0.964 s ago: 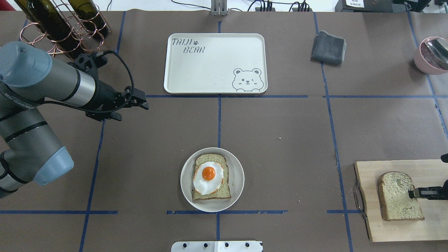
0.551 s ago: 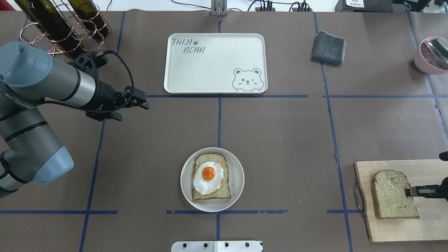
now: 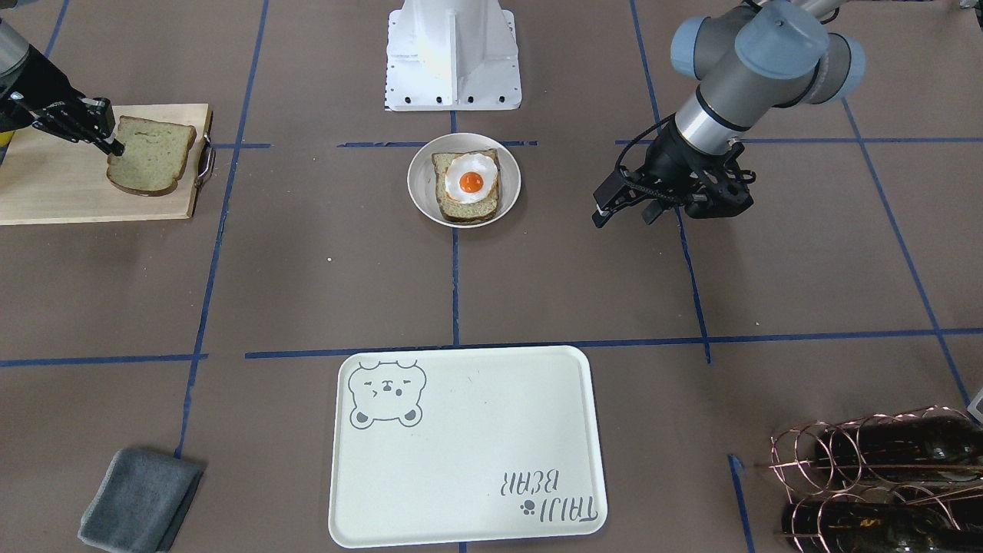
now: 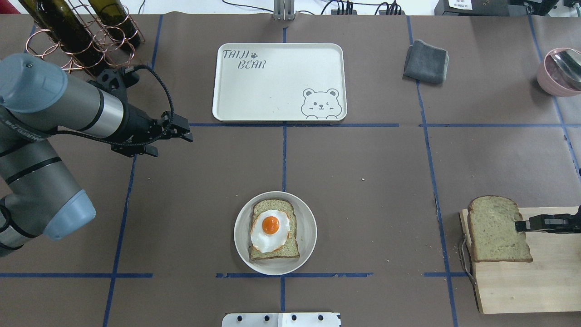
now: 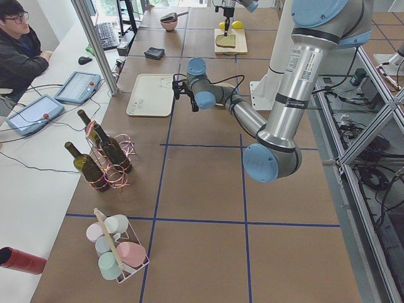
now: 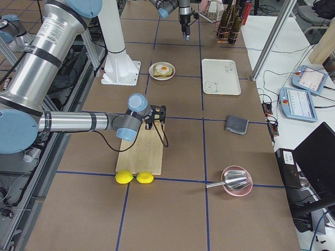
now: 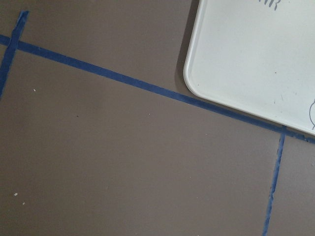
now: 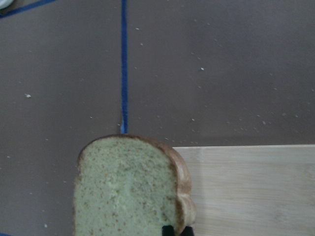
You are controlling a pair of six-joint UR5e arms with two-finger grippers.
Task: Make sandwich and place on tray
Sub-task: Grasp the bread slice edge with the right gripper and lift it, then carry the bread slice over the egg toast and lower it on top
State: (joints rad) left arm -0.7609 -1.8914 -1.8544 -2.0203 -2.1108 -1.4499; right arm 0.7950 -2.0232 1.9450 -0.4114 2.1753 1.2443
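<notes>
A bread slice with a fried egg (image 4: 270, 229) on top lies on a round white plate (image 4: 308, 218) at the near centre, also in the front view (image 3: 470, 181). My right gripper (image 4: 521, 225) is shut on the edge of a second bread slice (image 4: 494, 229) and holds it above the far left corner of the wooden cutting board (image 4: 522, 286). The right wrist view shows this slice (image 8: 130, 189) overhanging the board's edge. My left gripper (image 4: 188, 135) is open and empty, hovering left of the bare cream tray (image 4: 279, 81), whose corner shows in the left wrist view (image 7: 256, 54).
A grey folded cloth (image 4: 425, 61) lies at the far right of the tray. A copper rack with wine bottles (image 4: 81, 32) stands at the far left. A pink bowl with a spoon (image 4: 558, 72) sits at the right edge. Two lemons (image 6: 135, 178) lie beyond the board.
My right gripper has lifted the second bread slice off the cutting board and carried it away from the robot and a little left. The left arm has not moved.
</notes>
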